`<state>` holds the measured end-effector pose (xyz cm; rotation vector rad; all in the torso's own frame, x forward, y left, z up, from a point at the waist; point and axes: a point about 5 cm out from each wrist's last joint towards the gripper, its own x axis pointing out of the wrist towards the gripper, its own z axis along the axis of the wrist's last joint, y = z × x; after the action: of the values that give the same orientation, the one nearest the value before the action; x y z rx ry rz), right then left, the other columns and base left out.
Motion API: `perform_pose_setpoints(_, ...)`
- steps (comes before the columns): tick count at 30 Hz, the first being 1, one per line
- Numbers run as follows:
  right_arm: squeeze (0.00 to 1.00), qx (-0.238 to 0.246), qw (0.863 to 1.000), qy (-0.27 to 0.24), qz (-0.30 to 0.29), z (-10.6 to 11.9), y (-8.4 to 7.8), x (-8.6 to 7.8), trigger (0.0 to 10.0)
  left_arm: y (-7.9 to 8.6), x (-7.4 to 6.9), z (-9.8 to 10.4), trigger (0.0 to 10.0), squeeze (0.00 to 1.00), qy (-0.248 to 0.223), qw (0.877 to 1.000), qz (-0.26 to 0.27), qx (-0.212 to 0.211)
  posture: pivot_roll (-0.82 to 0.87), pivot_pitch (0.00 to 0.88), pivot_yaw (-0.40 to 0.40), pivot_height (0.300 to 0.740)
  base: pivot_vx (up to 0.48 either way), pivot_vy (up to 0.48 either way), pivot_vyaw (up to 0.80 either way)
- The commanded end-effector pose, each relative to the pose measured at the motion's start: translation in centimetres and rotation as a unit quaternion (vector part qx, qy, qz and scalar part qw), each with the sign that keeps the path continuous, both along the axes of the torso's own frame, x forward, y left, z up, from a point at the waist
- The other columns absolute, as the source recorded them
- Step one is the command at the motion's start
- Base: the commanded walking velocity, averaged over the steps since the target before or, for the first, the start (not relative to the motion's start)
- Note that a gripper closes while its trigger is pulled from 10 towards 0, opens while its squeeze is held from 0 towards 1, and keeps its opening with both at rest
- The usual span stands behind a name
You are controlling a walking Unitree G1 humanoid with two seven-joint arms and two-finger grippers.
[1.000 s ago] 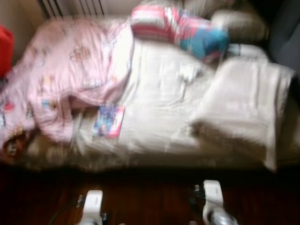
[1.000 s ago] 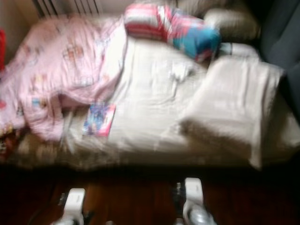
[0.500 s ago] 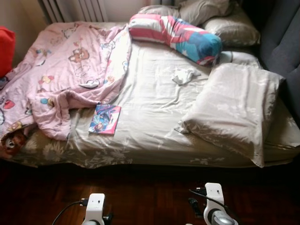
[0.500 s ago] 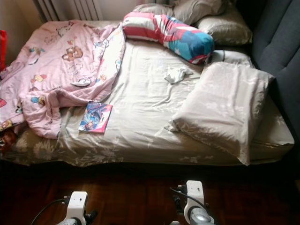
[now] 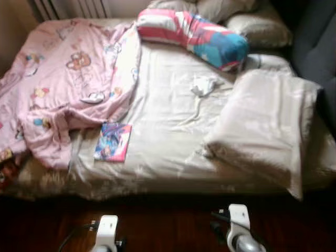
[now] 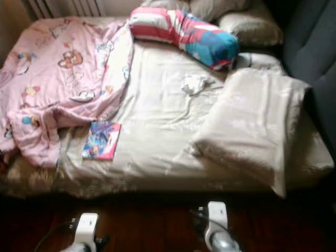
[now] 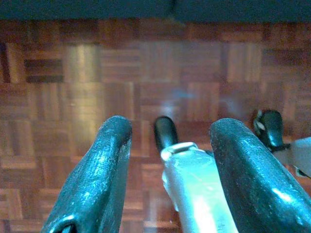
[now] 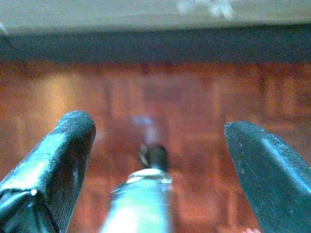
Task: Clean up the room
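Note:
A bed [image 5: 168,131] with a beige sheet stands before me across a strip of parquet. A pink cartoon blanket [image 5: 68,89] lies bunched over its left half. A colourful book [image 5: 112,142] rests by the blanket's edge near the front. A crumpled white cloth [image 5: 203,85] sits mid-bed. A striped pink and blue bolster [image 5: 191,37] lies at the back. Both arms hang low by the floor: my left gripper [image 7: 172,128] and my right gripper [image 8: 160,127] are open, holding nothing, over the parquet.
A large beige pillow [image 5: 262,126] lies askew on the bed's right side, with grey pillows [image 5: 257,29] behind it. A dark upholstered panel [image 5: 315,47] rises at the right. A radiator [image 5: 68,8] stands behind the bed. Dark parquet floor [image 5: 168,226] runs along the bed's front.
The whole picture has shifted and blurred slightly, so the camera moved; the red thing at the left edge has left the picture. Things on the bed and both arms stay put.

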<state>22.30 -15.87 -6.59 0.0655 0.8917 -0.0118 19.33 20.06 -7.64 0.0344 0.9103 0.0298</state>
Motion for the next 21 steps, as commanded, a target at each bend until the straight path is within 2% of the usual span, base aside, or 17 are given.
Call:
perform_pose_setpoints(1, 0.0, -0.009, 1.0, 0.015, -0.012, -0.57, -1.19, -1.1, 10.0, -0.4, -0.19, -0.19, 10.0, 0.0, 0.008, 1.0, -0.007, -0.002, -0.1, 0.174, 0.033, 0.74, 0.334, 0.0, 0.0)
perform_pose_setpoints(8, 0.0, -0.008, 1.0, 0.014, -0.01, -0.58, -1.12, -1.12, 10.0, -0.35, -0.34, -0.27, 10.0, 0.0, 0.013, 1.0, -0.009, 0.002, -0.1, 0.163, 0.036, 0.74, 0.32, 0.0, 0.0)
perform_pose_setpoints(21, 0.0, -0.008, 1.0, 0.013, -0.011, -0.55, -1.08, -1.05, 10.0, -0.31, -0.55, -0.38, 10.0, 0.0, 0.018, 1.0, -0.014, 0.006, -0.1, 0.17, 0.037, 0.74, 0.0, 0.0, 0.0)
